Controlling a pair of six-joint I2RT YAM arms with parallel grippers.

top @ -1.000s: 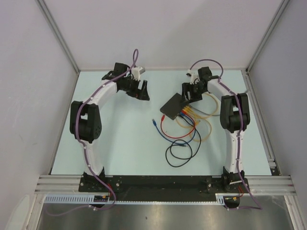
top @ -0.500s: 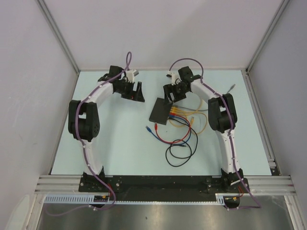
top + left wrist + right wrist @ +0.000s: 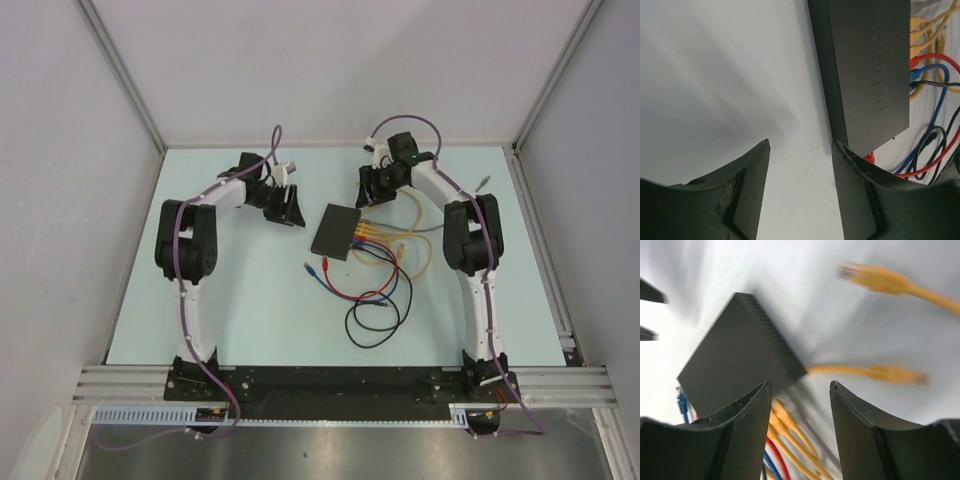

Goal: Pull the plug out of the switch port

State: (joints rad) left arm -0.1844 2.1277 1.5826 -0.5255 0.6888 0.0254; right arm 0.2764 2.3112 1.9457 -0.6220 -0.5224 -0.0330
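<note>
The switch (image 3: 335, 232) is a flat black box lying mid-table, with yellow, red, blue and black cables (image 3: 375, 240) plugged into its right-hand edge. My left gripper (image 3: 288, 207) is open and empty just left of the switch. In the left wrist view (image 3: 800, 145) the switch (image 3: 865, 70) lies beside the right finger. My right gripper (image 3: 372, 190) is open and empty just beyond the switch's far corner. In the right wrist view (image 3: 800, 385) the switch (image 3: 735, 360) and its blurred yellow plugs (image 3: 790, 425) lie below the fingers.
Cable loops (image 3: 375, 315) in red, blue and black spread toward the near side. A loose blue plug (image 3: 312, 268) lies left of them. Loose yellow cable ends (image 3: 875, 277) lie right of the switch. A grey plug (image 3: 484, 183) rests by the right wall.
The switch slid left with the right gripper a second ago. Since then the right gripper has drawn back slightly to the far right. The left arm's elbow swung right, and its gripper stays by the switch.
</note>
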